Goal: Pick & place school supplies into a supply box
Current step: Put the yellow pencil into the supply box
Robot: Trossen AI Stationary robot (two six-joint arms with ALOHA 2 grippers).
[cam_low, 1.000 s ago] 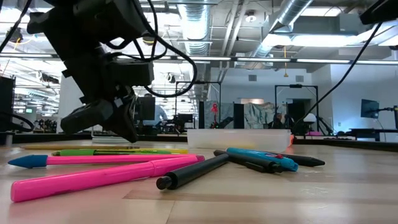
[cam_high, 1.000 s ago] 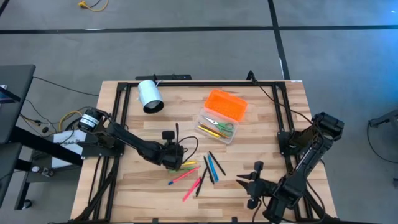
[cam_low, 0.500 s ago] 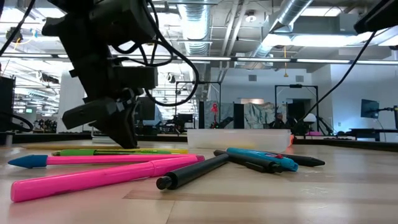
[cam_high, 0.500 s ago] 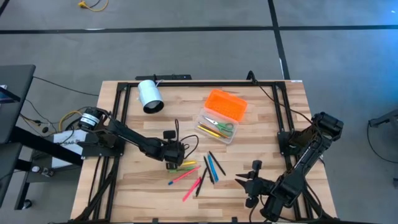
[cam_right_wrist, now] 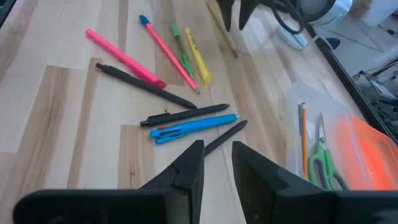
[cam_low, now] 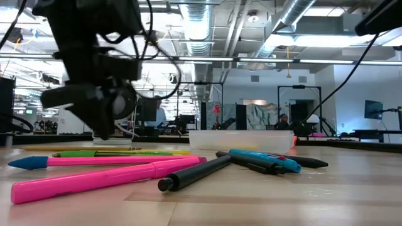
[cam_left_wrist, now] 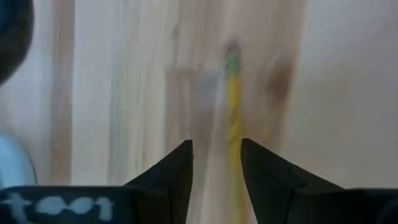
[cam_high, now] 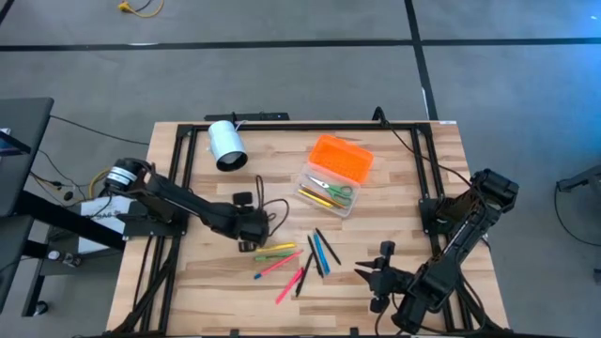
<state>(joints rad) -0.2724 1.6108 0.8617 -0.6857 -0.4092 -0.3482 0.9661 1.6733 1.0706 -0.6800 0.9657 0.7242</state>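
- Left end effector (cam_high: 252,228) low over the middle of the worktop (cam_high: 394,169), just off the loose cluster of supplies.
- Jaws parted, gripping nothing; yellow pencil (cam_left_wrist: 234,118) flat on the wood just ahead of the fingers (cam_left_wrist: 173,171), blurred in the left wrist view.
- Same pencil (cam_right_wrist: 222,28) seen from the right wrist, lying beyond the yellow highlighter (cam_right_wrist: 198,57) and green pen (cam_right_wrist: 180,46).
- Pink pens (cam_high: 279,264), blue pen (cam_high: 322,252) and black pens (cam_high: 328,246) scattered between the two arms, all flat on the worktop.
- Supply box (cam_high: 334,176) toward the far side, right of centre: orange lid (cam_high: 342,157) swung open, clear base beside it.
- Green-handled scissors (cam_high: 331,187) and a couple of pencils already in the base.
- White cylinder (cam_high: 225,144) on its side near the far left corner, well apart from the box.
- Right end effector (cam_high: 377,275) parked at the near right, fingers (cam_right_wrist: 189,167) slightly apart, nothing between them.
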